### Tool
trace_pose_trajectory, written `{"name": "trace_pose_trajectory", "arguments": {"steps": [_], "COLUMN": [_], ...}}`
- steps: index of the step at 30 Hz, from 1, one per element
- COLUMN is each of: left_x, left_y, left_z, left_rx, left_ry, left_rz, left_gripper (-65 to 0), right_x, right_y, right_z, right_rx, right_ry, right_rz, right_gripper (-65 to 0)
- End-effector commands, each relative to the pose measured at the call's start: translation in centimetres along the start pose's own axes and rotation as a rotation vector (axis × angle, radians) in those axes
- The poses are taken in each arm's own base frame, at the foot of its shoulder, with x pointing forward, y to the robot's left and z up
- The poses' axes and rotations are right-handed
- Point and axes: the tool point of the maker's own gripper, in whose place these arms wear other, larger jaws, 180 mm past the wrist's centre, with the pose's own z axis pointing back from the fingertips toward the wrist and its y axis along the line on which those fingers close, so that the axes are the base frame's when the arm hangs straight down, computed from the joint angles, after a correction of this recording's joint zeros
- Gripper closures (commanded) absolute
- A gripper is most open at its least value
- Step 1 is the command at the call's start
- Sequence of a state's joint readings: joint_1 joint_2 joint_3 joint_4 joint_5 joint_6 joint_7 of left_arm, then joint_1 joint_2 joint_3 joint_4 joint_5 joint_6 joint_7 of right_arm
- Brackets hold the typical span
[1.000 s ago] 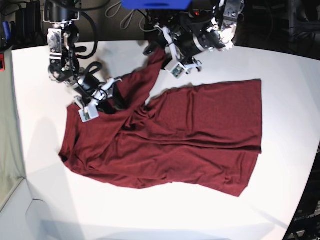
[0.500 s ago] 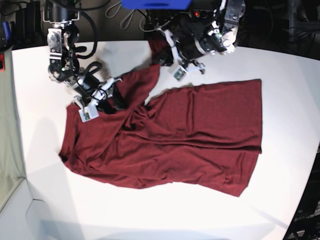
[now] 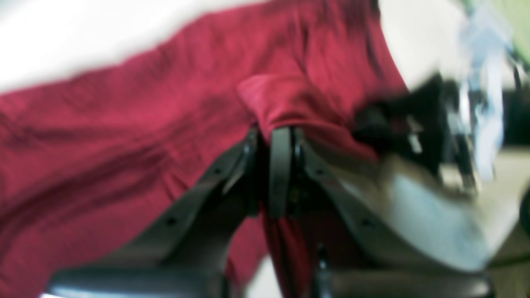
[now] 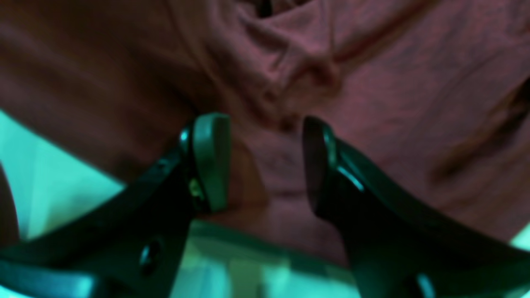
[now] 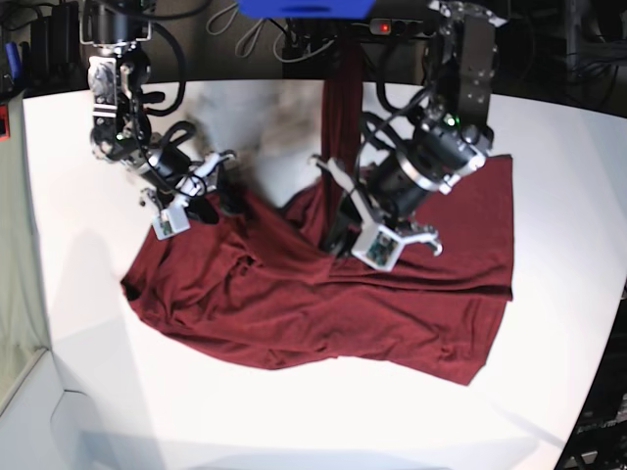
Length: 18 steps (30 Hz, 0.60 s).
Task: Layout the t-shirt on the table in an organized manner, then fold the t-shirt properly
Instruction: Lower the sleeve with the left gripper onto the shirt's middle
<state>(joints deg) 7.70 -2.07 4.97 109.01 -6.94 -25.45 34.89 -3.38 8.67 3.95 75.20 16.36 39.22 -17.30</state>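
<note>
Left wrist view: the left gripper [image 3: 275,136] has its jaws pressed together on a fold of the shirt [image 3: 136,136]. A bunched lump of cloth sits just past the fingertips, and more hangs down between the jaws. The white table [image 3: 62,37] shows beyond the cloth. The picture is blurred.

Right wrist view: the right gripper [image 4: 265,161] stands spread, its two fingers [image 4: 209,159] apart with wrinkled shirt [image 4: 372,82] lying between and beyond them. Whether the pads touch the cloth I cannot tell. Table [image 4: 62,182] shows at the lower left.

Base view: the shirt [image 5: 294,304] lies crumpled across the middle of the table [image 5: 98,392], its hem toward the right edge. The left gripper [image 5: 343,230] is over the shirt's centre, with a strip of cloth running up toward the far edge. The right gripper [image 5: 201,196] sits at the shirt's far left corner.
</note>
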Motion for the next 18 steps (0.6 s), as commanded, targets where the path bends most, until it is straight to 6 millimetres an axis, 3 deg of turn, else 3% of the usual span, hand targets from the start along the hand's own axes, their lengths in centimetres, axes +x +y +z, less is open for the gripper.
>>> {"name": "trace_pose_trajectory", "arguments": {"steps": [1,6,9,18], "left_x": [2.0,5.2,7.5,8.9], "left_y": [0.2,0.3,-0.8,-4.9], "left_z": [0.0,-1.0,-1.9,-7.0], "left_rx": [0.0,0.001,-0.041,-0.104], "left_ry": [-0.067,-0.146,-0.189,-0.121], "left_rz": [-0.007,-0.01,-0.06,-0.402], "left_gripper": [-0.1,-0.1,-0.1,-0.1], "right_x": [1.7,1.7,1.6,1.3], "right_y": [-0.1,-0.7,-0.8,-0.7], "right_z": [0.1,0.4,0.5,0.6], "right_rx": [0.011,0.001,0.0,0.0], "right_ry": [-0.051,-0.044,-0.041,-0.034], "right_rz": [0.019,0.031,0.032,0.028], "right_gripper": [-28.9,-28.9,-28.9,-28.9]}}
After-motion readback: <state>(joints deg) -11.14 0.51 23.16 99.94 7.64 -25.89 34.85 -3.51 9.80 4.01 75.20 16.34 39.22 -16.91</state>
